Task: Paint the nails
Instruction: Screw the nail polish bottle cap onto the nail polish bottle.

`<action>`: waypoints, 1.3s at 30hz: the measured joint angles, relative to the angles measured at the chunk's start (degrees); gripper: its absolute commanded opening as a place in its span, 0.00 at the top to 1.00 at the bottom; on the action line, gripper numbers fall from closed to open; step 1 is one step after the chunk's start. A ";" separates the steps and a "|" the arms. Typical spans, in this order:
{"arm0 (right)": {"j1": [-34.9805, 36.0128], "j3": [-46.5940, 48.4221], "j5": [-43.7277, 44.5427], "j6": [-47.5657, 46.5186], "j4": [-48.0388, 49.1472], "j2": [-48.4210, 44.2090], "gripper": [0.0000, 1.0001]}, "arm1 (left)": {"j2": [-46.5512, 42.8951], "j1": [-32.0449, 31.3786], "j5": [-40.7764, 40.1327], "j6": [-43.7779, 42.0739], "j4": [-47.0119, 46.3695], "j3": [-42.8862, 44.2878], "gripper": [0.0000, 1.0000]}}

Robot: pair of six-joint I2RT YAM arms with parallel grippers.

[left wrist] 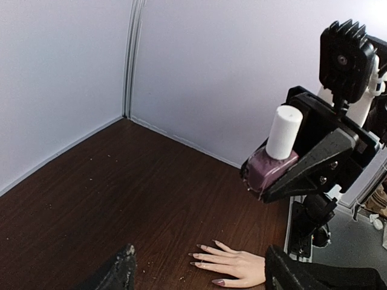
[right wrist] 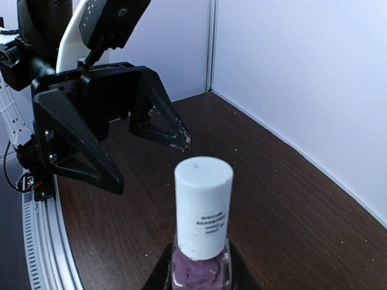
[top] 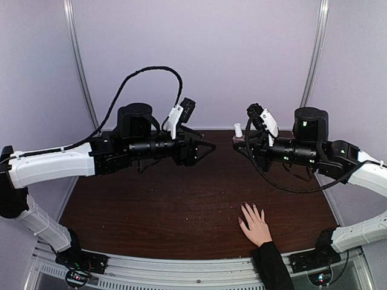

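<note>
A light-skinned hand (top: 255, 225) in a black sleeve lies flat near the table's front edge, fingers spread. Its nails (left wrist: 199, 255) are long and pointed, and the thumb's looks mauve. My right gripper (top: 243, 141) is shut on a small bottle of purple polish (right wrist: 201, 266) with a white cap (right wrist: 203, 205), held upright above the back right of the table. My left gripper (top: 208, 146) hangs open and empty a short way left of the bottle (left wrist: 273, 167), tips towards it. In the left wrist view its fingers (left wrist: 120, 273) frame the hand far below.
The dark wooden table (top: 151, 205) carries small pale crumbs. White walls close the back and both sides. A metal rail (top: 181, 272) with the arm bases runs along the near edge, beside the sleeve (top: 272, 266).
</note>
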State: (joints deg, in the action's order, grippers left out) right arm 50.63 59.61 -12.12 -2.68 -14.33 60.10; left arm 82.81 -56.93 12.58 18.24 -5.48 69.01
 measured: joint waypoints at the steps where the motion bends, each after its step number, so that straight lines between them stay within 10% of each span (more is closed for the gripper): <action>1: 0.00 0.00 0.48 0.15 -0.15 0.00 1.00 | 0.59 0.00 0.22 0.33 0.00 0.07 0.31; 39: 0.39 0.79 11.47 1.64 -4.87 2.08 1.00 | 12.94 -1.68 -0.13 5.75 -3.04 14.27 0.56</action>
State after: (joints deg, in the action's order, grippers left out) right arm 51.03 60.40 -0.64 -1.04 -19.20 62.17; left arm 95.74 -58.61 12.45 23.99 -8.51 83.29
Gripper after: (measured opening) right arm 0.212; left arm 0.456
